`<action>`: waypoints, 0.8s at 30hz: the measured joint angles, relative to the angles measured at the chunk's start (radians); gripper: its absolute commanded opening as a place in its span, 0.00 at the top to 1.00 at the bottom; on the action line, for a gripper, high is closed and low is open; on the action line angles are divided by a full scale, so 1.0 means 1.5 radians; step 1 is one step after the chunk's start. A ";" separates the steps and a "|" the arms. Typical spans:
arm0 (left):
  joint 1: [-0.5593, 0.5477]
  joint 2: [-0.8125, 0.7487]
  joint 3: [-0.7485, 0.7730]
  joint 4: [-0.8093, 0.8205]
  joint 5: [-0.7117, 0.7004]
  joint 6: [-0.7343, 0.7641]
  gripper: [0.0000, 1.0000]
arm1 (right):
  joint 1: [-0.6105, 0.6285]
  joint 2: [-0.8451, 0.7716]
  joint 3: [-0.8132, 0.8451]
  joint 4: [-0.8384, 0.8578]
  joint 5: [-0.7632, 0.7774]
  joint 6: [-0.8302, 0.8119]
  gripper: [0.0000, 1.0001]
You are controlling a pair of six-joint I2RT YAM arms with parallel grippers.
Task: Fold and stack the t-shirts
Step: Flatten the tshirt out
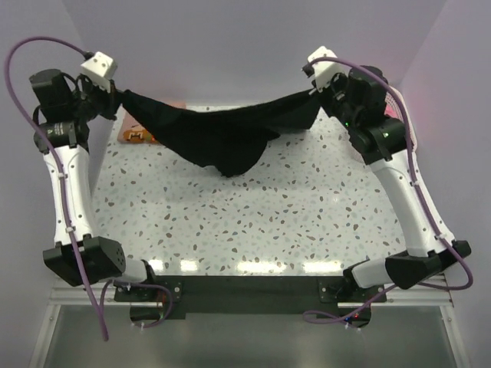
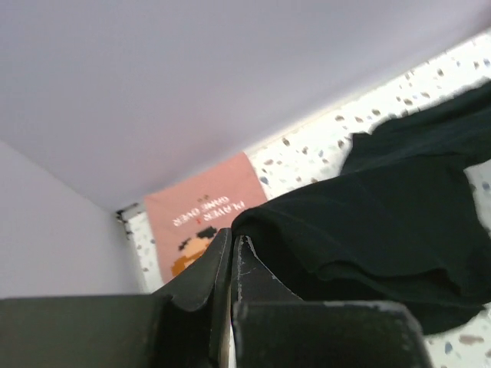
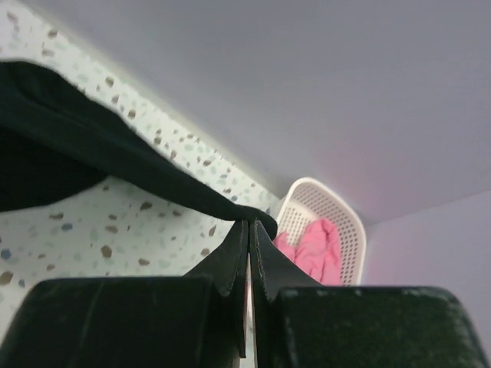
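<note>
A black t-shirt [image 1: 215, 132] hangs stretched between my two grippers above the far part of the table, sagging in the middle with its lowest fold near the tabletop. My left gripper [image 1: 120, 96] is shut on its left end and my right gripper [image 1: 313, 92] on its right end. In the left wrist view the left gripper [image 2: 232, 239] pinches the black t-shirt [image 2: 383, 222]. Behind it lies a flat salmon-pink t-shirt [image 2: 199, 211] with white lettering. In the right wrist view the right gripper [image 3: 249, 224] pinches the black cloth [image 3: 92, 146].
A white lattice basket [image 3: 341, 211] stands at the table's far right corner with a bright pink t-shirt [image 3: 314, 249] inside. The salmon-pink t-shirt [image 1: 138, 136] lies at the far left, partly hidden by the black one. Walls close off the back and both sides.
</note>
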 measured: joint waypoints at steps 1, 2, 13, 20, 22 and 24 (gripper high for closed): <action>0.015 -0.006 0.009 0.015 0.007 -0.020 1.00 | 0.000 -0.005 0.021 0.005 0.003 0.002 1.00; 0.031 -0.013 0.016 0.030 0.016 -0.038 1.00 | 0.000 -0.010 0.041 0.008 0.006 0.004 1.00; 0.101 -0.141 0.075 0.102 0.100 -0.136 1.00 | 0.000 -0.069 0.222 0.007 0.016 0.022 1.00; 0.101 -0.156 0.100 0.138 0.104 -0.167 1.00 | 0.000 -0.107 0.151 0.037 0.026 0.001 1.00; 0.101 -0.131 0.105 0.151 0.108 -0.179 1.00 | 0.000 -0.097 0.125 0.058 0.035 -0.005 1.00; 0.100 -0.098 0.109 0.167 0.111 -0.194 1.00 | 0.000 -0.069 0.119 0.080 0.040 -0.008 1.00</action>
